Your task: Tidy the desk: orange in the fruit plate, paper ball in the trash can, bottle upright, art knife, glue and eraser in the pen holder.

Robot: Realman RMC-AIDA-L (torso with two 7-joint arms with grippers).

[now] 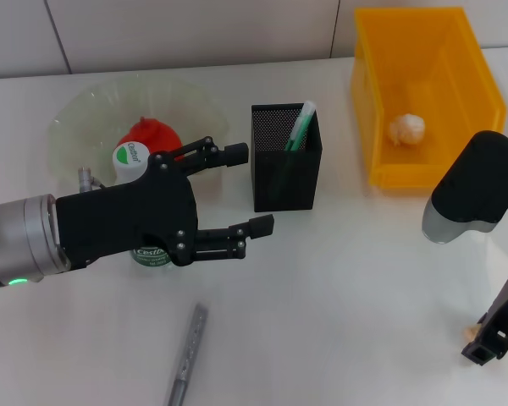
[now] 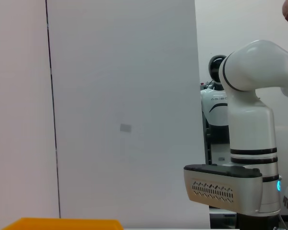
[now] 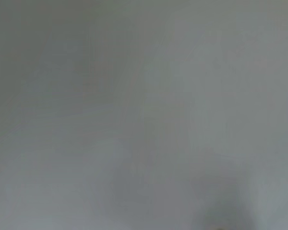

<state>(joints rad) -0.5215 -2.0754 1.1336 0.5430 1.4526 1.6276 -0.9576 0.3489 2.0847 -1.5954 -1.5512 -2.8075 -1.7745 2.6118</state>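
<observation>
Nearest of all, a grey knife (image 1: 187,354) lies flat on the white desk (image 1: 347,296), at the front edge, slanting a little, touching nothing. Just behind it the left gripper (image 1: 250,190) hovers over the desk with its black fingers (image 1: 237,153) spread wide apart and pointing toward the holder, nothing between them. Behind that hand stands a bottle (image 1: 135,169) with a white cap and green label, upright, its lower part hidden by the gripper body. Beyond the bottle sits a clear plate (image 1: 85,114), and in it rests a red-orange fruit (image 1: 148,135), partly covered by the bottle. A small metal-looking piece (image 1: 86,178) shows just beside the bottle at the plate's rim; what it is cannot be told. The black mesh holder (image 1: 286,182) stands upright near the middle of the desk, just past the fingertips, and a green-and-white stick (image 1: 300,125) leans inside it, poking above the rim. Farther to the right, the yellow bin (image 1: 381,161) holds a crumpled paper ball (image 1: 406,128) on its floor, with nothing else seen in it. The right gripper (image 1: 491,334) hangs low at the desk's near right corner, a small tan object showing at its tip; whether its fingers are spread or closed cannot be told. Its wrist camera gives only a grey blur. From the left wrist, a pale wall (image 2: 120,110), the bin's yellow rim and another white robot (image 2: 245,143) show.
</observation>
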